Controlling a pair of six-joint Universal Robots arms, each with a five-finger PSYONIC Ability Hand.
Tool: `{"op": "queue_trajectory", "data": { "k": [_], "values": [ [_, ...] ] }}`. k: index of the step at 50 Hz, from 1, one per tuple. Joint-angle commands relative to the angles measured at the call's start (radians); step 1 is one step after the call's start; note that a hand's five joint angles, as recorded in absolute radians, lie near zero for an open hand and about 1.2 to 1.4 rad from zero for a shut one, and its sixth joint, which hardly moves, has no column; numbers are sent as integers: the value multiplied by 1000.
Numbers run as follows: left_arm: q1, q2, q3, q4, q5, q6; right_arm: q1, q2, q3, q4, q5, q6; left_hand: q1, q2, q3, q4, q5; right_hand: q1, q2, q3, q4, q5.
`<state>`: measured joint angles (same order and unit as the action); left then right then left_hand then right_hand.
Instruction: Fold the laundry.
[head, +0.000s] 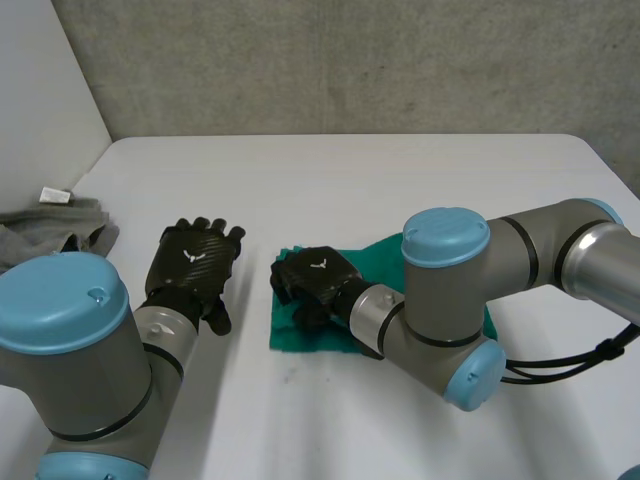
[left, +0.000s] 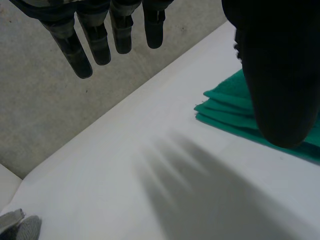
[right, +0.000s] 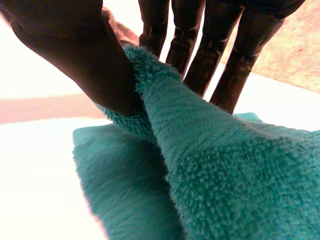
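Green towel (head: 290, 338) lies partly folded in the middle of the white bench (head: 350, 180), its left part under the robot's right hand (head: 315, 282), which pinches a raised ridge of the terry between thumb (right: 75, 55) and straight fingers (right: 197, 45). The wrist view shows the lifted layer standing over a flat layer beneath. The left hand (head: 195, 262) hovers just beside the towel's left edge, above bare bench, its fingers straight and holding nothing. By the look of it, the step in hand is carrying the pinched layer across to make a fold. Doing it well would mean lifting only enough to clear the lower layer, holding the pinch firm so the thick pile cannot slip out, and laying the edge square on the one opposite, with the free hand available to pin the layer below. Stacked edges at the corner nearest the left hand suggest some folding is already done. Open bench stretches beyond the towel toward the grey wall (head: 350, 60). A heap of grey laundry (head: 55, 225) sits at the bench's left edge, well apart. The right arm (head: 445, 300) covers the towel's right side, so its lie there cannot be told.
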<state>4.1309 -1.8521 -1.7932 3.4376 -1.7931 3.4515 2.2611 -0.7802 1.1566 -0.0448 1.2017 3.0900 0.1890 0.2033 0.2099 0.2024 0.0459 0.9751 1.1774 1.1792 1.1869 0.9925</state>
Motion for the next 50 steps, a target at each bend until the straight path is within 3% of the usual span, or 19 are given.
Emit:
{"op": "queue_trajectory", "data": {
  "k": [1, 2, 6, 14, 26, 41, 44, 48, 50],
  "values": [
    [-4, -7, 41, 5, 1, 0, -21, -140, 72, -3, -18, -19, -14, -28, -35, -27, -45, -104, -307, -309, -316, -296],
    [-14, -9, 54, 9, 1, 0, -37, -190, 95, -3, -14, -19, -14, -28, -35, -27, -45, -409, -611, -613, -620, -600],
    [-53, -21, 106, 26, 3, 0, -121, -289, 170, 2, 8, -30, -11, -25, -32, -24, -42, -801, -1003, -1005, -1012, -992],
    [-156, -172, 270, 31, 18, 6, -299, -450, 408, -4, 71, -71, -2, -16, -23, -15, -33, -790, -993, -995, -1002, -982],
    [-178, -430, 459, -27, 38, 29, -432, -456, 699, -161, 55, -379, 16, 1, -5, 2, -16, -377, -579, -581, -588, -569],
    [-164, -440, 462, -80, -78, 78, -488, -373, 719, -257, 59, -399, 16, 1, -5, 2, -16, -151, -353, -355, -362, -342],
    [-166, -423, 457, -81, -78, 80, -495, -366, 719, -270, 59, -399, 13, -2, -8, -1, -19, -48, -250, -252, -260, -240],
    [-166, -411, 439, -83, -78, 78, -503, -367, 719, -271, 61, -401, 7, -7, -14, -6, -25, 389, 186, 185, 177, 197],
    [-166, -401, 423, -83, -78, 78, -518, -373, 723, -273, 64, -401, 7, -7, -14, -6, -25, 421, 219, 217, 209, 229]
  ]
}}
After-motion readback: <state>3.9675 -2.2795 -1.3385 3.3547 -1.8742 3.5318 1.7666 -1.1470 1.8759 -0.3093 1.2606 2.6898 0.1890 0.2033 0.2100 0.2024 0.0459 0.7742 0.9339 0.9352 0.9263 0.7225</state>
